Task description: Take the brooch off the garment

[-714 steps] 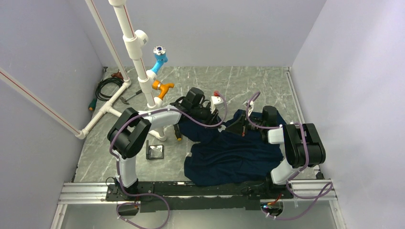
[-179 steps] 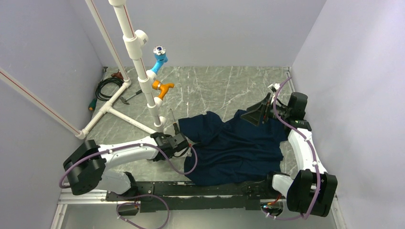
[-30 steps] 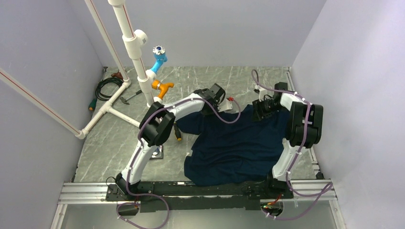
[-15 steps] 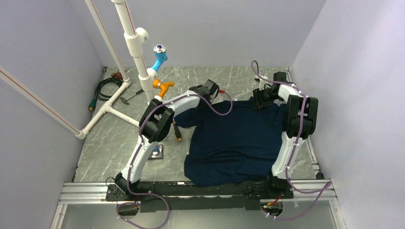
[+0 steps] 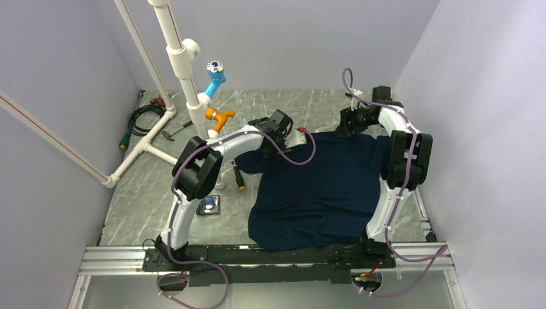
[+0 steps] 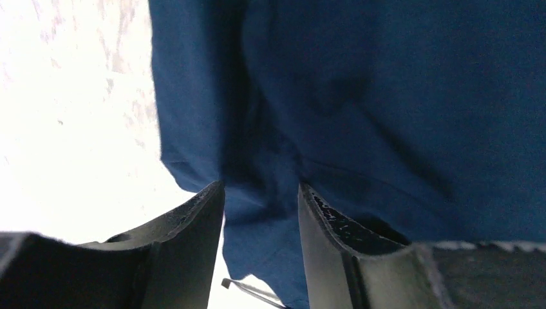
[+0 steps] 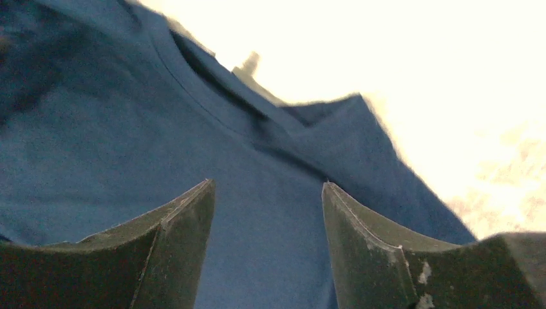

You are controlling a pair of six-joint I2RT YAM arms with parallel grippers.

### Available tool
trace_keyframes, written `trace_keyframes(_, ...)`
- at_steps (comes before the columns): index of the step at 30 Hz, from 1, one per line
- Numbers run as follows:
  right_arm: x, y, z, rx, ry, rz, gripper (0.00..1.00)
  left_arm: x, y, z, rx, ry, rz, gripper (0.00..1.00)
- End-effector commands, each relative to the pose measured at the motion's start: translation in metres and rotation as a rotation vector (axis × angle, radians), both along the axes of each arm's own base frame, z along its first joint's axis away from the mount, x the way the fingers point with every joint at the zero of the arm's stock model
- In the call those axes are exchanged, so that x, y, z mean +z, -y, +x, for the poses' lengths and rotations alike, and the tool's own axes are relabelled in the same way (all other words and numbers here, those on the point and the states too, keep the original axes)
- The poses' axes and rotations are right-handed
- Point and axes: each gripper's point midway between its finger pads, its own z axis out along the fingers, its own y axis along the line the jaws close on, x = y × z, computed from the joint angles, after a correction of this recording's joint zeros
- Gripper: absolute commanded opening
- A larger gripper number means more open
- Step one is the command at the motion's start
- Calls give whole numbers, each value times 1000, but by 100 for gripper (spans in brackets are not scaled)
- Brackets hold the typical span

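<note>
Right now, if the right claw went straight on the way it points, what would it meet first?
Probably the garment, near its collar; the right claw is open above it, depth unclear.

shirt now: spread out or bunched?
Spread out. In the top view the garment lies mostly flat across the table, with only small folds around its left sleeve.

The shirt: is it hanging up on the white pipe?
No, the shirt lies spread out on the table, apart from the white pipe.
</note>
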Motion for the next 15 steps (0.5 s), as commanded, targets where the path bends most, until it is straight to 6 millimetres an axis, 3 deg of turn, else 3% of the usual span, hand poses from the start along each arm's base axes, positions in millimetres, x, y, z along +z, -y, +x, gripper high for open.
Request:
trace_keyframes(1, 63, -45, 21, 52, 121, 156, 64, 45, 40, -29, -122, -38, -203, 49)
trace_keyframes(5, 53, -70, 40, 59, 120, 152, 63, 33, 47, -40, -179, -39, -174, 41)
trace_keyframes(9, 38, -82, 57, 53, 113, 151, 60, 14, 50, -48, -190, -87, -152, 30)
trace_keyframes(10, 34, -96, 57, 76, 107, 150, 60, 10, 50, -51, -195, -100, -150, 28)
trace_keyframes(15, 12, -121, 55, 117, 66, 138, 54, -9, 48, -78, -247, -184, -123, 19)
